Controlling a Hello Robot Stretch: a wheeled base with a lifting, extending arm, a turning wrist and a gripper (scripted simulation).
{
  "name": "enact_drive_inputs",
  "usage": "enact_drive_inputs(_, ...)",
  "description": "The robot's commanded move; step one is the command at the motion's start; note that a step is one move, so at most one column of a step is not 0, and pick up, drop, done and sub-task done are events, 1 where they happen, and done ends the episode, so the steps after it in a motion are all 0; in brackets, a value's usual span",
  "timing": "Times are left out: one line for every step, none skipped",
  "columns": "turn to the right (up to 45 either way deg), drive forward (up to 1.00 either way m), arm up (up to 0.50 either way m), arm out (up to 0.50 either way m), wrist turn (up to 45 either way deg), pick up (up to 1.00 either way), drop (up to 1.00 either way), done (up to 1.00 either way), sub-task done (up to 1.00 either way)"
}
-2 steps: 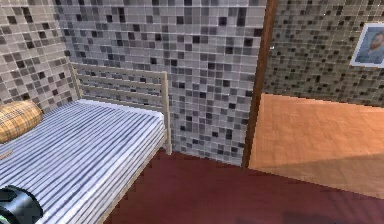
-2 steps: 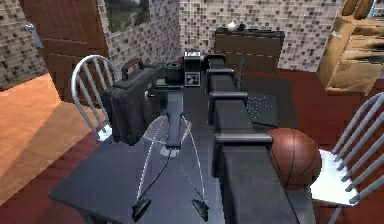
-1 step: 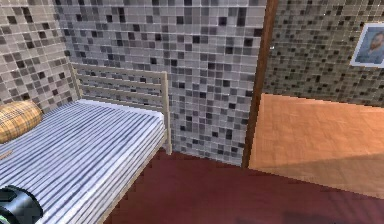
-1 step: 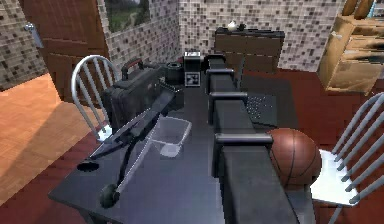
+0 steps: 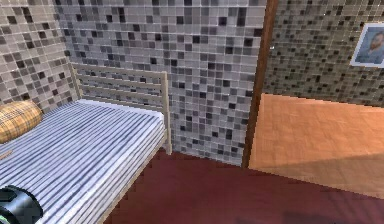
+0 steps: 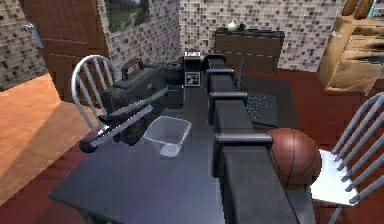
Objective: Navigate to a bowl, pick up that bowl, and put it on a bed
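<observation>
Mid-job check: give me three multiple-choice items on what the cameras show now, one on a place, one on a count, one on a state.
1. In the forward view, the bed lies:
A) at the left
B) at the right, past the doorway
C) in the top middle

2. How many white chairs stand by the dark table in the arm side view?
A) one
B) two
C) four

3. The clear bowl is:
A) upside down
B) tipped on its side
C) upright, mouth up

Answers:
1 A: the striped cover spreads over the view's lower left.
2 B: one chair stands at the table's left, another at its right.
3 C: the bowl's open rim faces up.
</observation>
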Motion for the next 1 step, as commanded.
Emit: enact_drive_inputs(0.0, 0.0, 0.0, 0.0, 45.0, 0.0, 0.0, 0.0, 0.0)
